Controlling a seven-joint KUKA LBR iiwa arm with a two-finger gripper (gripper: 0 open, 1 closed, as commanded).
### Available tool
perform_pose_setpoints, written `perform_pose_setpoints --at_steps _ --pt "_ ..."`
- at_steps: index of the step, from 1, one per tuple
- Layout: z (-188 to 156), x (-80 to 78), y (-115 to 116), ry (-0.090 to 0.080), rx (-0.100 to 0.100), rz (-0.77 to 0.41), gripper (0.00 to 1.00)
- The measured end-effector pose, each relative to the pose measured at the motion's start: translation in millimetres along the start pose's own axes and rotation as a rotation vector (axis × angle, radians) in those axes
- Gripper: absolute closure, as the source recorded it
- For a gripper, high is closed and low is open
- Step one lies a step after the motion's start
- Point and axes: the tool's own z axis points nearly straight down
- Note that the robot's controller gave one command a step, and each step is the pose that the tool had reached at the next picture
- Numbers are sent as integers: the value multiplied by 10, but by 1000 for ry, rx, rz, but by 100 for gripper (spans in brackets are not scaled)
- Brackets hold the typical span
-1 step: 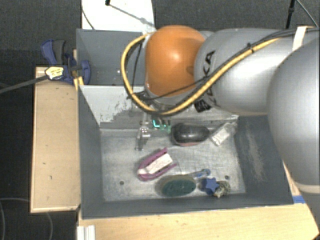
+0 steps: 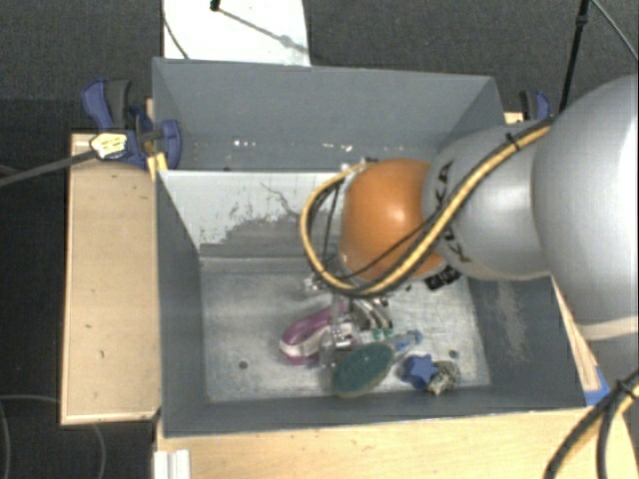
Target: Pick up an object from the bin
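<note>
A grey metal bin (image 2: 200, 267) sits in the middle of the frame, its tall walls sloping down to a flat, scuffed floor. The left quarter of that floor is bare. The slope probably sends loose things sliding toward the bottom, which would explain why the few items lie bunched in the lower middle of the frame, near the front wall.

The leftmost item is a purple and pink loop (image 2: 298, 340), like a band or strap, lying flat. Just to its right, and seemingly touching it, the gripper (image 2: 344, 335) is down at floor level. It looks to be that low because a pick can only be made among the items. I cannot tell how far open the gripper is, or whether it has hold of anything. Right below it lies a dark green oval pad (image 2: 359, 367), close enough that either the loop or the pad could be the thing to be picked. A little further right, apart from the gripper, is a small blue toy piece (image 2: 417, 369) with a tan bit beside it.

Above the gripper is the wrist's rounded orange cover (image 2: 384, 218), with a yellow and black cable (image 2: 319, 208) looping round it. The thick silver arm (image 2: 559, 188) enters from the right of the frame and bends steeply downward, so the wrist points almost straight at the floor.
</note>
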Motion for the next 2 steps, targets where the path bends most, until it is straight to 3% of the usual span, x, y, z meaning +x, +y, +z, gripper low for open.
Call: perform_pose_setpoints --at_steps 1,2 --pt "-29 -30 26 -10 -3 2 100" --pt "-1284 -467 -404 -19 2 -163 100"
